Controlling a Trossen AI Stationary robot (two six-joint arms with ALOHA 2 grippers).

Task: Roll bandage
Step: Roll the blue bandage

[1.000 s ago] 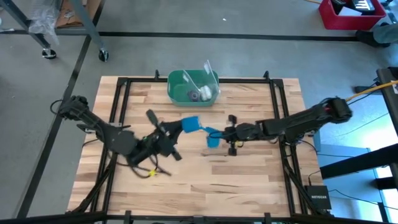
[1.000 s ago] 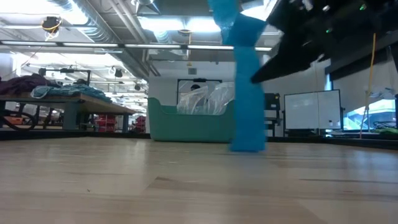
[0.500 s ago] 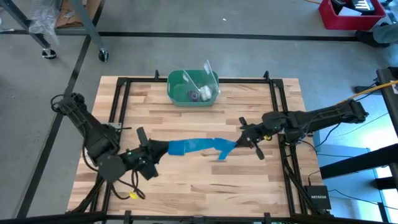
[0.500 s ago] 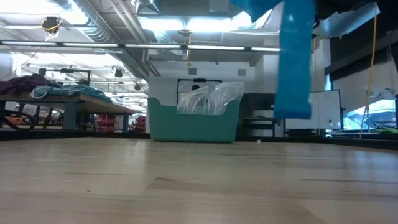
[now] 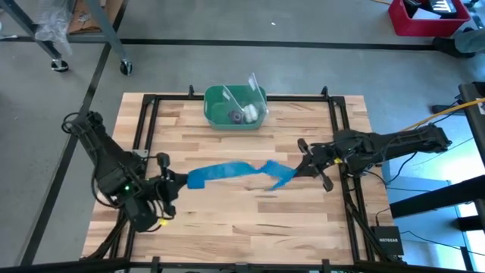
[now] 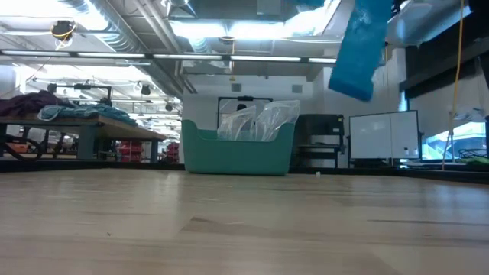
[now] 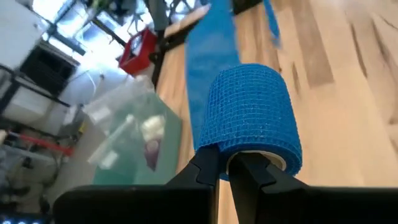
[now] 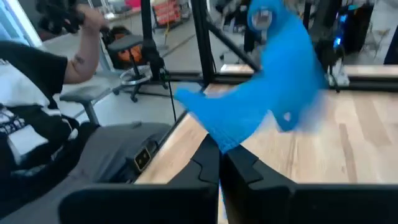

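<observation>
Up at the far edge of the wooden table [image 5: 242, 220] sits a green plastic bin [image 5: 220, 102], clear plastic packaging [image 5: 250, 92] poking up out of it, small items at its bottom too small to tell. A red crate [image 5: 428, 19] rests on the grey floor, far right corner. In the right wrist view, a seated person [image 8: 37, 93] shows beyond the table edge, one arm raised.

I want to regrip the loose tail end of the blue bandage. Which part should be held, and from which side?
Probably the flat strip just above the dangling tail, pinching across its faces from the right arm's side. The bandage hangs in the air between the left end effector, shut on the rolled end, and the right end effector; the tail curls, so its tip is a poor hold.
</observation>
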